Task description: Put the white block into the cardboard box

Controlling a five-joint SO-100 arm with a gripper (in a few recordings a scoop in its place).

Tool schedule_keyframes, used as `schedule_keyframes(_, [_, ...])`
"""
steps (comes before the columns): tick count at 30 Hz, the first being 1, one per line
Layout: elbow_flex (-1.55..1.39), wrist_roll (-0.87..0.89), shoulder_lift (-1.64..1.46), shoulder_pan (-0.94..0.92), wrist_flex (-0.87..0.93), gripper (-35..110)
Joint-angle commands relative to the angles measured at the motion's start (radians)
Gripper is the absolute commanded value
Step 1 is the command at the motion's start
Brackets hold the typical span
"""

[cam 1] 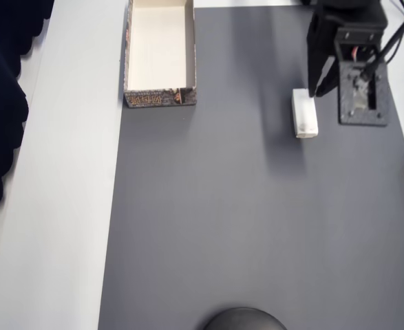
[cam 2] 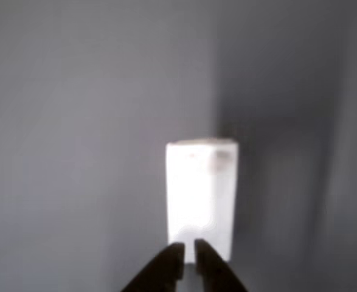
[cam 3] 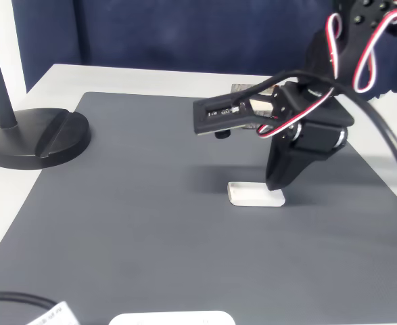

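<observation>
The white block [cam 1: 305, 113] lies flat on the dark grey mat [cam 1: 243, 220], at the right in the overhead view. My black gripper [cam 1: 319, 91] hangs just over the block's far end, fingertips almost together and holding nothing. In the wrist view the block [cam 2: 201, 198] fills the middle and the two tips [cam 2: 188, 254] sit right at its near edge. From the fixed view the gripper [cam 3: 276, 184] points down at the right end of the block [cam 3: 255, 195]. The cardboard box [cam 1: 160, 51] stands open at the mat's top left, its cream inside bare.
A black round stand base [cam 3: 36, 135] sits at the mat's left corner in the fixed view and at the bottom edge in the overhead view [cam 1: 243, 321]. A white table strip [cam 1: 64, 172] runs left of the mat. Cables [cam 3: 360, 54] trail off the arm.
</observation>
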State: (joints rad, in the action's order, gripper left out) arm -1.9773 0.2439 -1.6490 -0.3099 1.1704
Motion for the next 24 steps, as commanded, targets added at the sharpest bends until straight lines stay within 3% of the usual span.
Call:
schedule_keyframes(1, [0.129,0.025,0.011,-0.031,0.04,-2])
schedule_keyframes(24, [0.273,0.091,0.11,-0.057,0.156,-1])
